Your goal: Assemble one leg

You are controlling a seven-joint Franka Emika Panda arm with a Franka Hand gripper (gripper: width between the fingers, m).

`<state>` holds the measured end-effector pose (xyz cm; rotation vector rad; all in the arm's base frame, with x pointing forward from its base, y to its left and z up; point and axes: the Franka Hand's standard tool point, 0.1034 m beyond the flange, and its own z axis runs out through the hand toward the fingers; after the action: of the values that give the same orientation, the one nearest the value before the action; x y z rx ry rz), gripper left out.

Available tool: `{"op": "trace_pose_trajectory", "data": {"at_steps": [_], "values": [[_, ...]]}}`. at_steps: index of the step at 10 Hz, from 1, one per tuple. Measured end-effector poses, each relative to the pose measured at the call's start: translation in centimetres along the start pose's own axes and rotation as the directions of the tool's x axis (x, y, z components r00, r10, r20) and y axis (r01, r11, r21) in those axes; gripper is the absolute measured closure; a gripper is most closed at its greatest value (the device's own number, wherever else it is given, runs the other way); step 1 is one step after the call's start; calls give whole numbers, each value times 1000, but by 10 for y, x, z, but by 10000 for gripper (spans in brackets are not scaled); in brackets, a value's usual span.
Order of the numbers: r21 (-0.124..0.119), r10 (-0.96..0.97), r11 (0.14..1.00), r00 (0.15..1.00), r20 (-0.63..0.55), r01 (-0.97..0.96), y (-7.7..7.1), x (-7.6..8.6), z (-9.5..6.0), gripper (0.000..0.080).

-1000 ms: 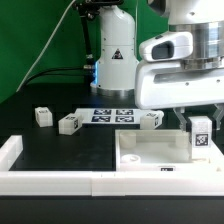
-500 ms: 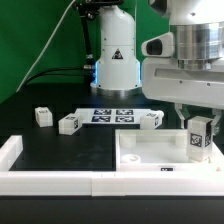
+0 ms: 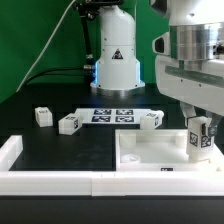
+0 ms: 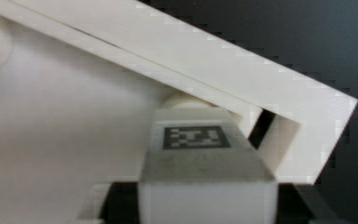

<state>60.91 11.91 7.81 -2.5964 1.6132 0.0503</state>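
Note:
My gripper (image 3: 199, 128) is shut on a leg (image 3: 200, 139), a small white block with a marker tag, and holds it upright over the right corner of the large flat white square part (image 3: 150, 152). In the wrist view the leg (image 4: 202, 158) fills the space between my black fingers (image 4: 123, 203), above the white part (image 4: 69, 120) near its corner. Three more legs lie on the black table: one (image 3: 42, 116) at the exterior view's left, one (image 3: 69, 124) beside it, one (image 3: 151, 121) by the marker board.
The marker board (image 3: 112, 115) lies at the table's middle back. A low white wall (image 3: 60, 180) runs along the front edge, with a side arm running back at the exterior view's left. The robot base (image 3: 114, 60) stands behind.
My gripper has turned in place with the leg in it, over the white part's right corner. The loose legs have not moved.

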Motion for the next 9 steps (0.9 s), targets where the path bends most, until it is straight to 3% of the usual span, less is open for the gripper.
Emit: {"op": "trace_pose_trajectory", "data": {"at_steps": [1, 2, 3, 6, 9], "values": [[0, -47, 999, 999, 0, 47, 0, 0, 0, 506], [1, -45, 999, 999, 3, 45, 0, -1, 0, 326], [3, -94, 996, 996, 3, 94, -1, -1, -1, 211], [1, -514, 858, 858, 1, 514, -1, -1, 1, 153], [-9, -811, 586, 586, 4, 811, -3, 0, 4, 151]]}}
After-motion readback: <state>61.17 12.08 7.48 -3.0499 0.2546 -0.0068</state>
